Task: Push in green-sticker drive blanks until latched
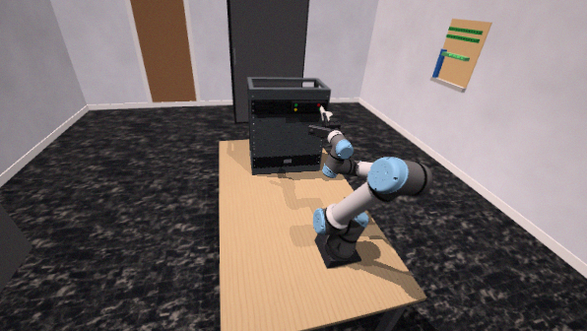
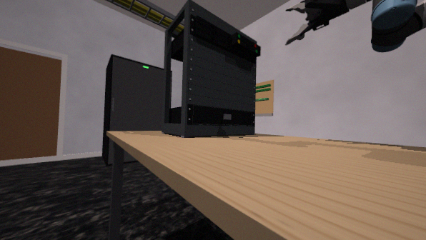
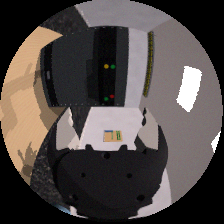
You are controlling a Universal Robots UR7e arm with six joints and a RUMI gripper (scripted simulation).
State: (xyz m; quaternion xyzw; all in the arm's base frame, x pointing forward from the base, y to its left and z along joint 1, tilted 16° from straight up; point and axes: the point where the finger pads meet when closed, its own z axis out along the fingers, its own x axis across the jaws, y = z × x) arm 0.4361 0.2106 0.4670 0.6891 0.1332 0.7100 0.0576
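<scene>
A dark rack (image 1: 286, 143) (image 2: 214, 89) (image 3: 65, 75) stands upright at the far end of the wooden table (image 1: 266, 256) (image 2: 286, 178). Near its top sit drive blanks with small stickers. On the left, a green sticker (image 1: 295, 104) (image 2: 239, 36) (image 3: 112, 66) is above a yellow sticker (image 1: 295, 109) (image 2: 239, 41) (image 3: 105, 65). On the right, a red sticker (image 1: 319, 105) (image 2: 255, 46) (image 3: 112, 96) is above a second green sticker (image 2: 256, 51) (image 3: 105, 98). My gripper (image 1: 324, 115) (image 2: 294, 25) (image 3: 107, 107) is open and empty. It faces the rack's upper right front, clearly apart from it.
A tall dark cabinet (image 1: 266, 39) (image 2: 132, 107) stands on the floor behind the rack. The arm's base (image 1: 340, 248) is mounted on the table's right side. A board with green strips (image 1: 460, 51) (image 2: 264, 96) hangs on the right wall.
</scene>
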